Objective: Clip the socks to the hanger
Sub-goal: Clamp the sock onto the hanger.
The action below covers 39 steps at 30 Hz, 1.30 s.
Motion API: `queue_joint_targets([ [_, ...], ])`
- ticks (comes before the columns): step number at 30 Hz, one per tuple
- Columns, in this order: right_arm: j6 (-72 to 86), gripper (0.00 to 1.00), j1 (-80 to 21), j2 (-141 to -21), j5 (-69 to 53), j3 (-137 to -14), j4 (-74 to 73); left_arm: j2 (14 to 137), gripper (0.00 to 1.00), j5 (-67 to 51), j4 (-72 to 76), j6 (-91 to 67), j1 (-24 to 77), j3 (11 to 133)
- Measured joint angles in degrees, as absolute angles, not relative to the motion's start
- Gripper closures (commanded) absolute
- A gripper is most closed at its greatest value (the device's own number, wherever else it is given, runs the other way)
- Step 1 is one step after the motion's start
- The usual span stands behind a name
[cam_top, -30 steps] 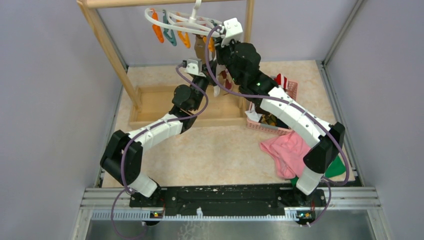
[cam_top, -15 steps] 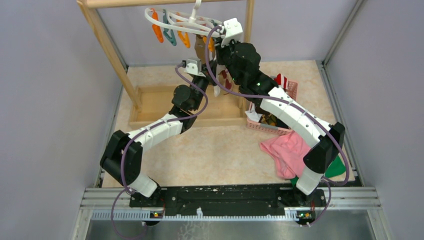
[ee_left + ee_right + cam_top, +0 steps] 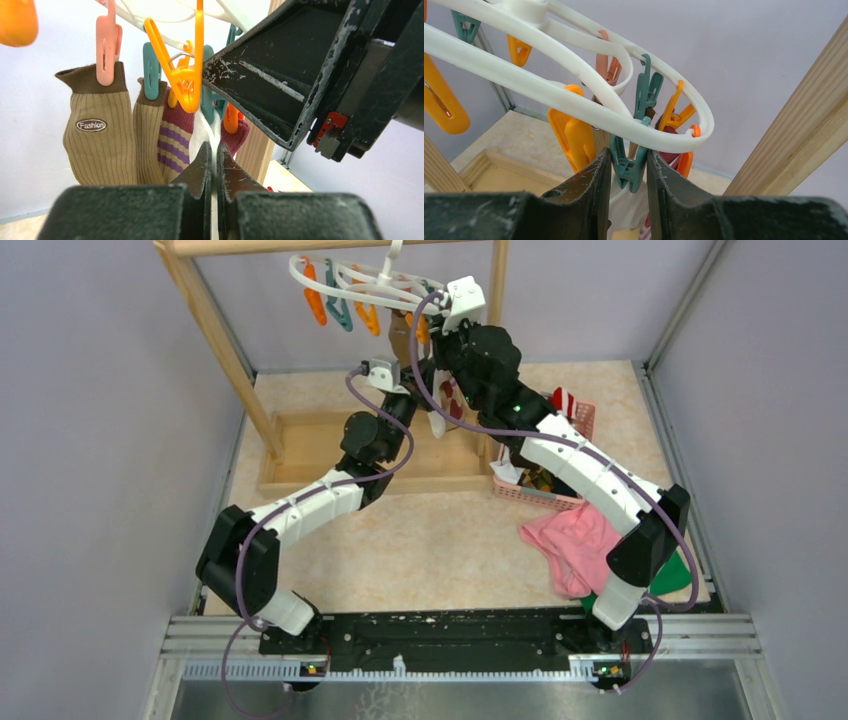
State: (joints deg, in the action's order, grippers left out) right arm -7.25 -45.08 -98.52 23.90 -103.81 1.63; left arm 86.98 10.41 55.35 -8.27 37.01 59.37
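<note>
The white hanger (image 3: 345, 278) hangs from the wooden rack, with orange and teal clips under it. Two tan socks (image 3: 95, 135), one labelled "Fashion", and a maroon-striped sock (image 3: 175, 142) hang clipped to it. My left gripper (image 3: 215, 150) is shut on a white sock (image 3: 204, 131), holding it up just under the clips. My right gripper (image 3: 628, 156) is shut on a teal clip (image 3: 626, 170) on the hanger ring (image 3: 574, 95), and the white sock (image 3: 634, 205) shows right below that clip. In the top view both grippers meet under the hanger's right end; the fingers are hidden there.
A wooden rack post (image 3: 215, 330) stands at the left and another (image 3: 794, 130) close to my right gripper. Below lie a wooden tray (image 3: 310, 450), a pink basket (image 3: 565, 475) with more socks, a pink cloth (image 3: 575, 545) and a green cloth (image 3: 675, 575).
My left arm has shifted slightly, its wrist edging up and left with the white sock still gripped. The right arm and the hanger have not moved.
</note>
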Motion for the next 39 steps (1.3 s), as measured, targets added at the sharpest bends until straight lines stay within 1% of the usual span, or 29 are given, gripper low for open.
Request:
queue_joint_targets([
  [14, -7.2, 0.99, -45.08, -98.52, 23.9, -103.81, 1.63, 85.95, 1.0, 9.96, 56.12, -9.8, 37.1, 59.37],
  [16, -7.18, 0.95, -45.08, -98.52, 23.88, -103.81, 1.65, 85.95, 1.0, 9.63, 56.14, -10.39, 37.12, 59.37],
  [21, -6.76, 0.7, -45.08, -98.52, 23.86, -103.81, 1.67, 85.95, 1.0, 9.23, 56.14, -11.11, 37.12, 59.37],
  [23, -6.57, 0.63, -45.08, -98.52, 23.86, -103.81, 1.65, 85.95, 1.0, 9.23, 56.14, -11.29, 37.15, 59.37],
  [25, -6.35, 0.59, -45.08, -98.52, 23.83, -103.81, 1.65, 85.95, 1.0, 9.26, 56.14, -11.46, 37.15, 59.37],
  [31, -6.28, 0.54, -44.91, -98.52, 23.83, -103.81, 1.63, 85.95, 1.0, 9.45, 56.14, -11.86, 37.15, 59.37],
  [33, -6.28, 0.53, -44.84, -98.52, 23.86, -103.79, 1.61, 85.95, 0.95, 9.47, 56.14, -11.9, 37.15, 59.37],
  [35, -6.28, 0.52, -44.84, -98.45, 23.83, -103.66, 1.61, 85.95, 0.88, 9.47, 56.14, -11.92, 37.15, 59.37],
  [39, -6.31, 0.51, -44.82, -97.56, 23.81, -102.63, 0.67, 85.95, 0.7, 9.47, 56.14, -12.12, 37.15, 59.37],
])
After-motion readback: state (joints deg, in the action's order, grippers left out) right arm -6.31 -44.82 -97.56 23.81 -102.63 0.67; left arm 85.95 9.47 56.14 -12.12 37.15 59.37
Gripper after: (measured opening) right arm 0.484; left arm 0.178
